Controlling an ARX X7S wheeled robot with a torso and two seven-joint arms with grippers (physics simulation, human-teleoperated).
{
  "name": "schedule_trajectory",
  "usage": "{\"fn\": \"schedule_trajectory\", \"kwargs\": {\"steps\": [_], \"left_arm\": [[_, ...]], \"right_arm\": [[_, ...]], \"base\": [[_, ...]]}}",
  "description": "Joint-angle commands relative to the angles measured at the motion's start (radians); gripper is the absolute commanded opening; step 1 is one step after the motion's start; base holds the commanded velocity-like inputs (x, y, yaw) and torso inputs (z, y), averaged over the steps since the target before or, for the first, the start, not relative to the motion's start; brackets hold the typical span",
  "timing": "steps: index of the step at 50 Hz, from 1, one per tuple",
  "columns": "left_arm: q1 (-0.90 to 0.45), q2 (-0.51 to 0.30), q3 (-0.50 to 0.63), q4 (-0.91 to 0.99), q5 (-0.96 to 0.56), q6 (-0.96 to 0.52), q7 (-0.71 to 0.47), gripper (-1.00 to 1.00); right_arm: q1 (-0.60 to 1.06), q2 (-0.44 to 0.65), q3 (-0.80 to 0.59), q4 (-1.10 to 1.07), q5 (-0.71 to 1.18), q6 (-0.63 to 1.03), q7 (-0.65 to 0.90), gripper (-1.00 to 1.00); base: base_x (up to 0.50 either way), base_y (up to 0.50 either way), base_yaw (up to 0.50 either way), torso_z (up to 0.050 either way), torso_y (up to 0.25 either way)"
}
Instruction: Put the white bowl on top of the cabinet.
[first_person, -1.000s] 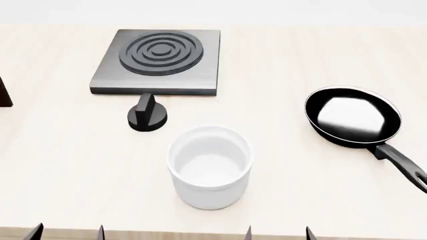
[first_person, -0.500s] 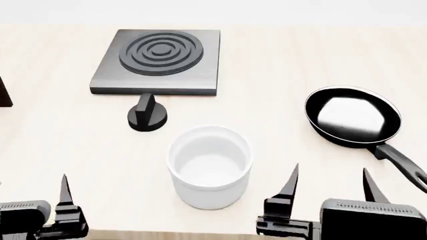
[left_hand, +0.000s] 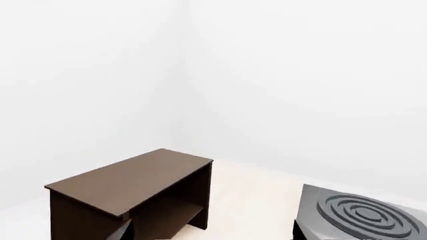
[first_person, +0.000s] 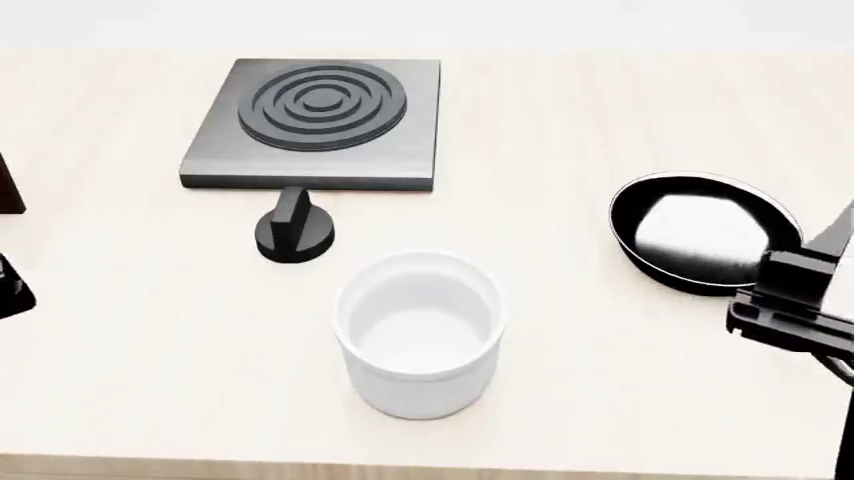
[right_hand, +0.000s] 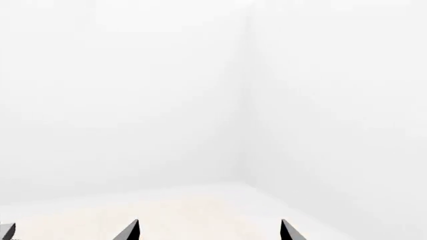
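- Two pincers showed only in part: the right pincer (first_person: 801, 300) came in at the head view's right edge, and a small dark piece of the left pincer (first_person: 11, 285) sat at its left edge.
- The right pincer's two pointed fingertips (right_hand: 130, 231) stood apart in its wrist view with nothing between them, so it was released and held nothing.
- The left pincer's state could not be told (its wrist view caught only dark slivers at the lower edge).
- The white bowl (first_person: 420, 333) stood upright on the pale table (first_person: 134, 380), between the two pincers and touching neither, well to the left of the right pincer.
- The cabinet (left_hand: 133, 192) stood ahead of the left pincer in that wrist view, its flat brown top bare and one shelf inside; in the head view only a dark corner (first_person: 8, 185) showed beyond the left pincer.
- The frying pan (first_person: 705, 235) lay just behind the right pincer, which covered part of its handle.
- The grey stove plate (first_person: 318, 125) with ring grooves lay beyond the bowl, a black knob (first_person: 295, 228) between them.
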Motion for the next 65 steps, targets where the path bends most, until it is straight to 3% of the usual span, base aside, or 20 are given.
{"fn": "schedule_trajectory", "kwargs": {"steps": [1, 21, 27, 65], "left_arm": [[-0.082, -0.022, -0.073, -0.032, -0.029, -0.004, -0.041, 1.00], [-0.072, -0.031, -0.069, -0.067, -0.029, 0.021, -0.056, 1.00], [-0.068, -0.035, -0.053, -0.069, -0.014, 0.029, -0.063, 1.00], [-0.055, -0.041, -0.019, -0.061, -0.027, 0.032, -0.074, 1.00]], "right_arm": [[0.048, 0.051, 0.122, -0.059, 0.026, 0.085, -0.003, 1.00], [0.052, 0.049, 0.130, -0.040, 0.025, 0.054, 0.011, 1.00], [0.041, 0.074, 0.075, -0.037, -0.011, 0.037, 0.020, 1.00], [0.030, 0.085, 0.041, -0.036, -0.009, 0.042, 0.022, 1.00]], "base": [[0.00, 0.00, 0.00, 0.000, 0.000], [0.00, 0.00, 0.00, 0.000, 0.000], [0.00, 0.07, 0.00, 0.000, 0.000], [0.00, 0.44, 0.00, 0.000, 0.000]]}}
